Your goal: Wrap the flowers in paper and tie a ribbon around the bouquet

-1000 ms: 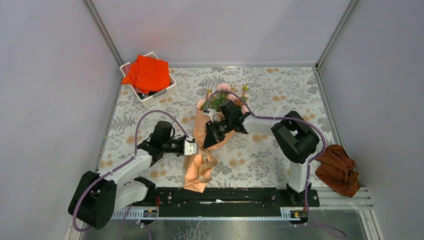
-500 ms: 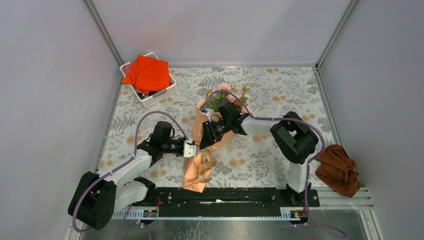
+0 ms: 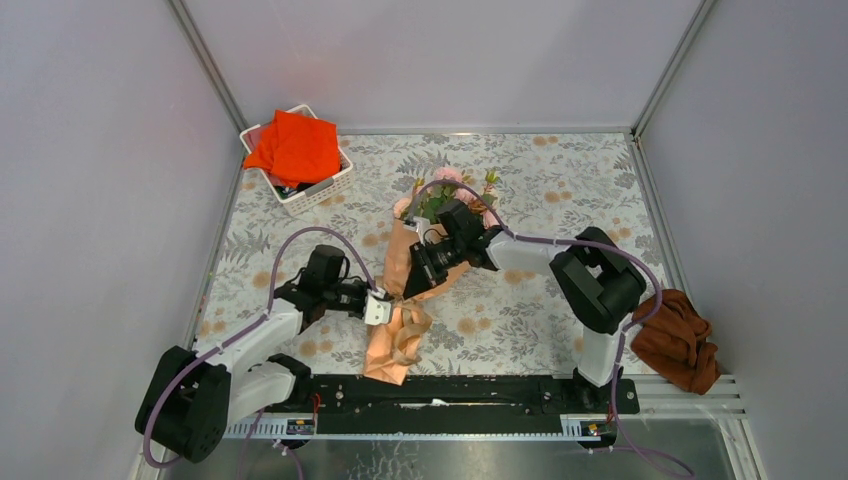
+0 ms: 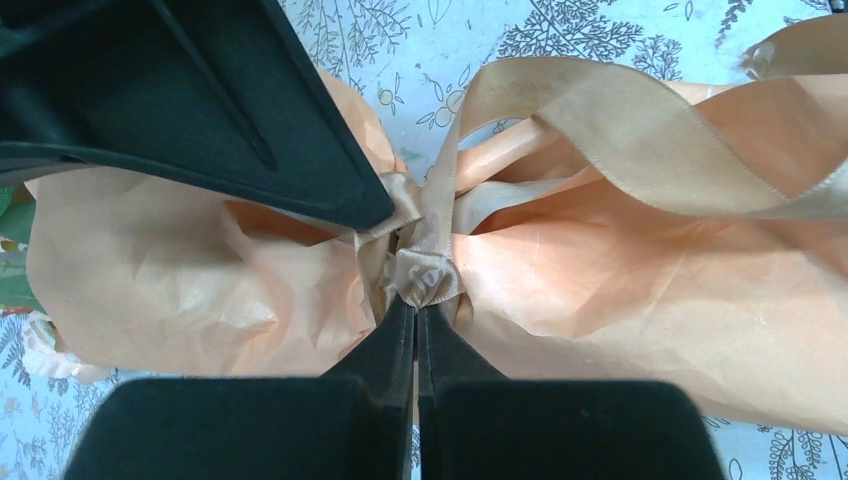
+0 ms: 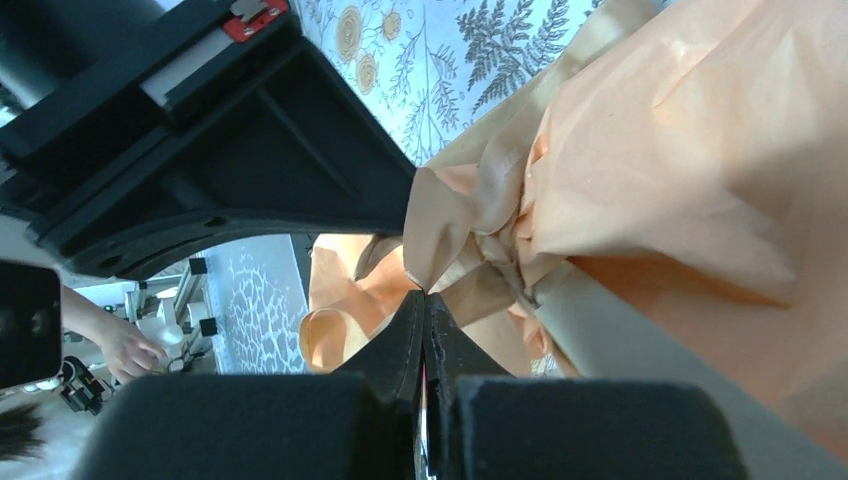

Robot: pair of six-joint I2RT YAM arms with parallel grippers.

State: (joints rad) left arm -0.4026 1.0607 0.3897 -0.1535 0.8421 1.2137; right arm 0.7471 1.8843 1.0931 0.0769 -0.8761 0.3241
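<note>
Left wrist view: my left gripper (image 4: pixel 415 312) is clamped tight, its fingers pressed together on the ribbon (image 4: pixel 620 130) right at the knot, which sits against my fingertips. Past the knot the ribbon sweeps off in a broad glossy loop, up and to the right of the tips. The peach paper (image 4: pixel 640 300) bulges out on both sides of them and is cinched in where the knot sits. In the right wrist view my right gripper (image 5: pixel 426 300) is clamped too, with a folded tan loop of ribbon narrowing into its tips and the paper just to their right. From the top, both grippers meet at the waist of the bouquet (image 3: pixel 400 250) on the patterned table (image 3: pixel 560 180); the flowers (image 3: pixel 440 190) lie beyond my right gripper, at the far end of the paper
</note>
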